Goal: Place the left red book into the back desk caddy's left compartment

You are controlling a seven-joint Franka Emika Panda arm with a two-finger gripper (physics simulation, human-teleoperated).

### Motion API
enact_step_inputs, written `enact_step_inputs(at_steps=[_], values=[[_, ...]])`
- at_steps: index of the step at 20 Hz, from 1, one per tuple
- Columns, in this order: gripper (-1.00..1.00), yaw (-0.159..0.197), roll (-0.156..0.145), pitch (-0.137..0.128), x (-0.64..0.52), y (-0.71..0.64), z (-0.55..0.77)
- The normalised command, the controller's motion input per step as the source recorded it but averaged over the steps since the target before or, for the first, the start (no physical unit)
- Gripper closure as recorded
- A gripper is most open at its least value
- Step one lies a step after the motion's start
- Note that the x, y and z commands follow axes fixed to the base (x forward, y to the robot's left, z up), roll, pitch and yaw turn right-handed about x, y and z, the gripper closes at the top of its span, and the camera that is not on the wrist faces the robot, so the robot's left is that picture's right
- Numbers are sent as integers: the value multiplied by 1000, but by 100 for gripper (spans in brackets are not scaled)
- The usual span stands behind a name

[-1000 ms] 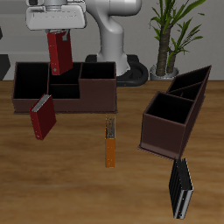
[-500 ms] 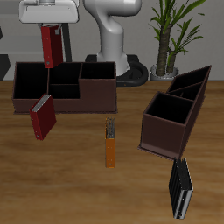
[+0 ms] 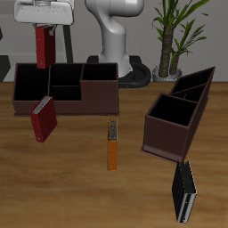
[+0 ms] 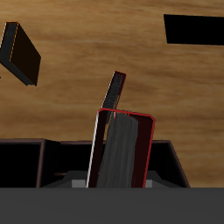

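No writing or label can be read on anything here. Going across the exterior view from its left: my gripper (image 3: 44, 25) hangs high above the table, its fingers clamped on the left red book (image 3: 43, 49), which hangs upright from them by its upper end, clear of the table. Directly below it is the back desk caddy (image 3: 64, 100), and the book's lower end hovers over the left compartment (image 3: 30, 82), the wide black bin at that end. Standing in front of the caddy is a second red book (image 3: 42, 119). Farther along, a thin orange book (image 3: 113, 143) stands upright on the wooden table (image 3: 89, 191). Then comes a taller brown caddy (image 3: 178, 111) with slanted sides, and a black book (image 3: 183, 192) nearer the table's front edge. In my wrist view the held book (image 4: 122, 149) fills the middle, its pale page edge showing.
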Motion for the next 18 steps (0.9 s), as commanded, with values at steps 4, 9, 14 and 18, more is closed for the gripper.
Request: enact_step_inputs(at_steps=[4, 9, 14, 18], values=[[100, -17, -56, 3, -151, -305, -104], [100, -18, -49, -1, -77, -177, -66], [100, -5, -41, -20, -87, -112, -12], [100, -18, -25, 12, -51, -105, -140]])
